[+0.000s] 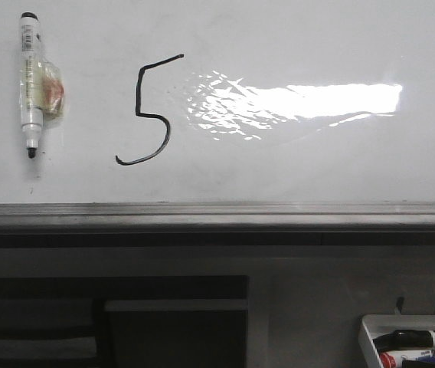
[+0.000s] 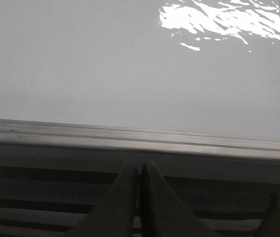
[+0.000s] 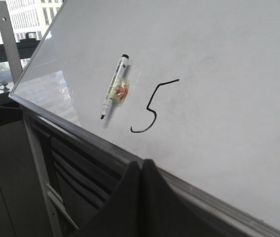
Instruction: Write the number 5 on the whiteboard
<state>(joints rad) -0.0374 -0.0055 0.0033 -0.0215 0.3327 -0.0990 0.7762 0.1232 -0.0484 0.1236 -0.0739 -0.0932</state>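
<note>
Already, number 5 [image 1: 147,111] drawn left-centre on whiteboard [image 1: 317,169], marker [image 1: 31,84] stuck just left of it, tip down. Left claw [image 2: 140,170] and right claw [image 3: 141,168] pinched together, holding nothing. Judgement: task complete; keep arms clear, avoid smudging ink.

Only the marker [image 1: 31,86] and the number 5 [image 1: 149,110] occupy the whiteboard [image 1: 317,169]; rightward lies bare.
</note>
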